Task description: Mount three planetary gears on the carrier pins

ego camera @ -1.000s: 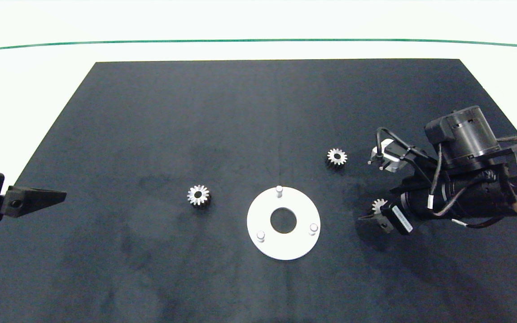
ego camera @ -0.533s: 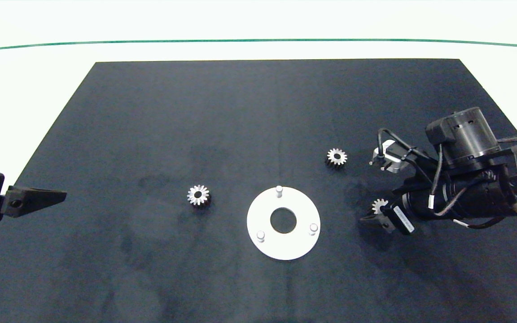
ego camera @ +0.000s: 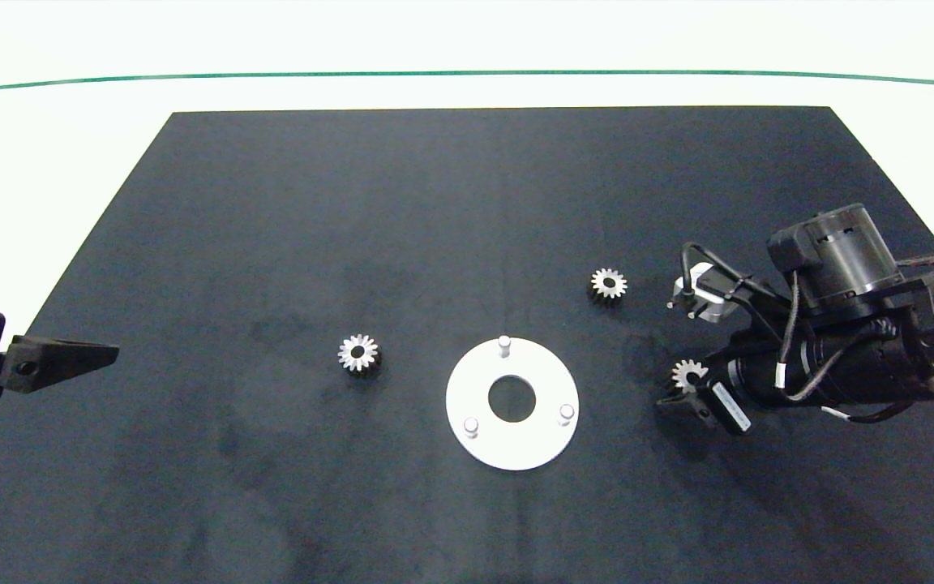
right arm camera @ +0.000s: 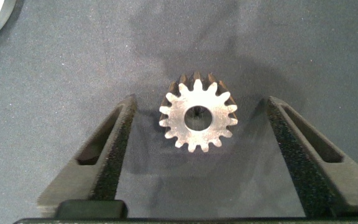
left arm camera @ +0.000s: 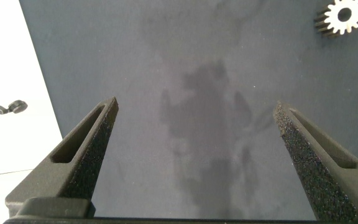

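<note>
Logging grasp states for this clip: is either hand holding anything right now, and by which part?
Nothing is held. The right hand is open astride a planetary gear without touching it; the left hand is open over bare mat.

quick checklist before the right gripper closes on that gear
1. Right gripper open: ok.
2. Gear sits between its fingers, touching neither: ok.
3. Gear lying flat on the mat, hole up: ok.
4. All three carrier pins bare and upright on the disc: ok.
5. Left gripper open, parked at the mat's left edge, out of the way: ok.
6. Finger height low enough to grip the teeth: cannot tell.
</note>
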You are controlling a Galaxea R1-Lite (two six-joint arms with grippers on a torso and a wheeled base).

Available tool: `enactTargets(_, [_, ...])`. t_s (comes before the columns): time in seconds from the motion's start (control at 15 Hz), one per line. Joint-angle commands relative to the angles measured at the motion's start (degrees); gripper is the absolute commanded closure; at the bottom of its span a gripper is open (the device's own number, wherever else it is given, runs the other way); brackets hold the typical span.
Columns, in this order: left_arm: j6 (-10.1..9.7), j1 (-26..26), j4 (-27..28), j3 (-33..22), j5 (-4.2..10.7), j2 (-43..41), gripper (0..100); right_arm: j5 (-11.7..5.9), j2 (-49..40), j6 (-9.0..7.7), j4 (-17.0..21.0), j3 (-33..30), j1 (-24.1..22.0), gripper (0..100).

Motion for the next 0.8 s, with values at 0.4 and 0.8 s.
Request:
enactTargets(0.4, [0.05,0.1,0.2,-0.1,0.06,-0.1,0,-0.01,0.1,-0.11,-0.1,-0.1,0.2,33])
enactTargets(0.8, [0.05,0.2,0.2,-0.1,0.06,-0.4,0,-0.01,0.1,-0.11,0.0,-0.1,0.5,45])
